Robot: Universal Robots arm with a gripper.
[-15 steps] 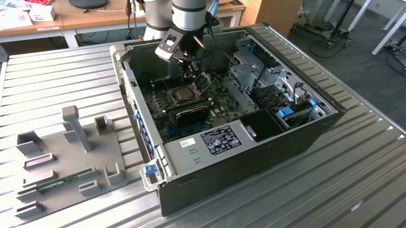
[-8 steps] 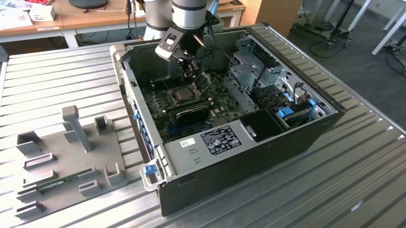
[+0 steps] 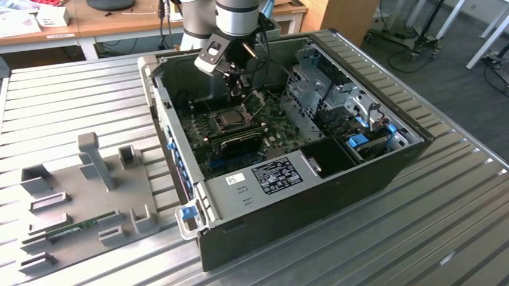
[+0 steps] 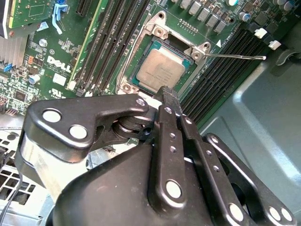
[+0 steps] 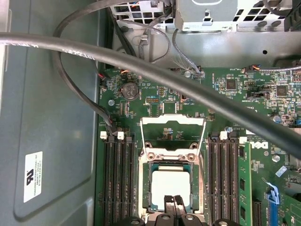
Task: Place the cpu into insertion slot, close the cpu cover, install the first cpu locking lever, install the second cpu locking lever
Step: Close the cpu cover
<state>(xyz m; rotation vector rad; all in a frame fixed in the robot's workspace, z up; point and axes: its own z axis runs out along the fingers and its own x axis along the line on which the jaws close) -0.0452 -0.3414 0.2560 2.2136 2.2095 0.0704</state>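
I read my gripper (image 5: 174, 205) as clenched on nothing, its tips over one edge of the cpu (image 5: 167, 185). The cpu lies in the insertion slot (image 5: 142, 188) on the motherboard (image 5: 225, 103), between the memory slots (image 5: 117, 179). The cpu cover (image 5: 173, 120) stands swung open.

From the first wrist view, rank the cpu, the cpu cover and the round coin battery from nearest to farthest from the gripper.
1. The cpu, lying in the insertion slot, right at the tips of the gripper.
2. The cpu cover, standing open just beyond the slot.
3. The coin battery, farther out on the board, past the cover.
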